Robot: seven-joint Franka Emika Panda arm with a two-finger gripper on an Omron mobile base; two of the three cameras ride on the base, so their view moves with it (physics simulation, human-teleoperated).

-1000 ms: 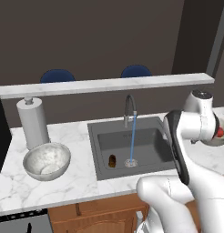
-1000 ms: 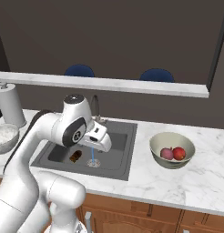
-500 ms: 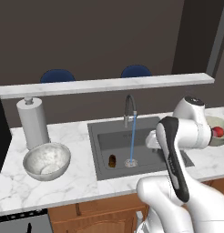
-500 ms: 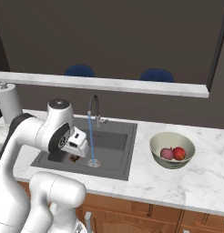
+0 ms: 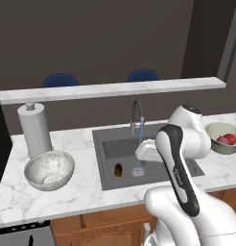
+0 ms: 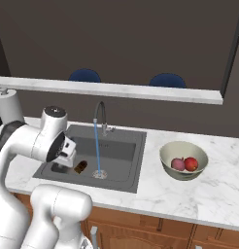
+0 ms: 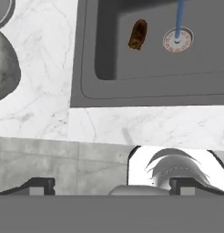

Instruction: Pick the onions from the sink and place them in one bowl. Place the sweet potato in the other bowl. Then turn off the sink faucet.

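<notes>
The brown sweet potato (image 5: 118, 169) (image 6: 80, 167) (image 7: 138, 34) lies on the floor of the grey sink (image 5: 114, 144) (image 6: 122, 151) (image 7: 155, 68), left of the drain. Both red onions (image 5: 227, 140) (image 6: 185, 164) rest in the olive-beige bowl (image 5: 210, 132) (image 6: 182, 176) on the right counter. The silvery mottled bowl (image 5: 49, 158) (image 7: 4, 68) stands left of the sink with nothing in it. Water runs from the gooseneck faucet (image 5: 136, 114) (image 6: 100, 113) onto the drain. My gripper (image 7: 113, 185) is open and holds nothing. It hangs over the sink's front edge, short of the sweet potato.
A paper towel roll (image 5: 34, 129) (image 6: 7, 104) stands at the back left. A raised marble ledge (image 5: 115, 89) (image 6: 116, 90) runs behind the sink, with two blue stools beyond it. Wooden cabinet fronts lie under the counter.
The arm has swung from beside the olive-beige bowl leftward across the sink, and the hand now points down over the sink's front edge. The gripper stayed open.
</notes>
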